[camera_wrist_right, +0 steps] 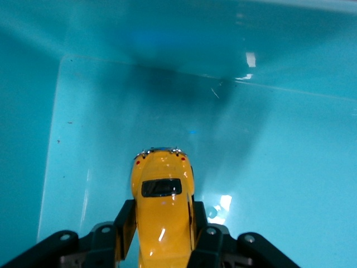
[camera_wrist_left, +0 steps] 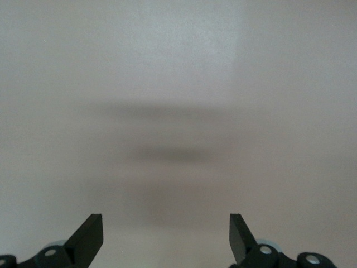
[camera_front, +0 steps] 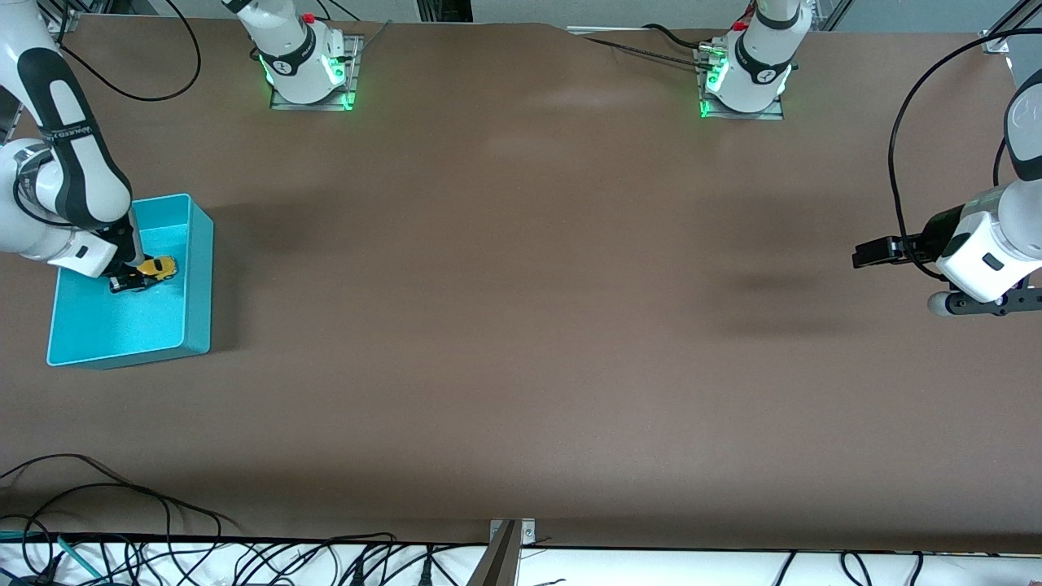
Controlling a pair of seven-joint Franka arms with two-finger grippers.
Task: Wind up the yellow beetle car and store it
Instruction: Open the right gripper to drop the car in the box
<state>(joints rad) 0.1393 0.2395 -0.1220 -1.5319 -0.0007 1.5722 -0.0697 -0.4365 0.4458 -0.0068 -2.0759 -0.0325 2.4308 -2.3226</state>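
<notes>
The yellow beetle car [camera_front: 158,268] is a tiny rounded toy with dark windows. My right gripper [camera_front: 137,278] is opening at its sides and lets go of it inside the turquoise bin [camera_front: 199,277], at the right arm's end of the table. In the right wrist view the car [camera_wrist_right: 162,218] sits between the two black fingers [camera_wrist_right: 125,222] over the bin's floor [camera_wrist_right: 279,167]. I cannot tell whether its wheels touch the floor. My left gripper [camera_front: 863,254] is open and empty, up in the air over the table at the left arm's end, and waits; its fingertips [camera_wrist_left: 89,234] show over bare table.
The brown table [camera_front: 521,325] stretches between the two arms. Both arm bases [camera_front: 305,61] stand along the edge farthest from the front camera. Cables [camera_front: 163,545] lie along the table's near edge.
</notes>
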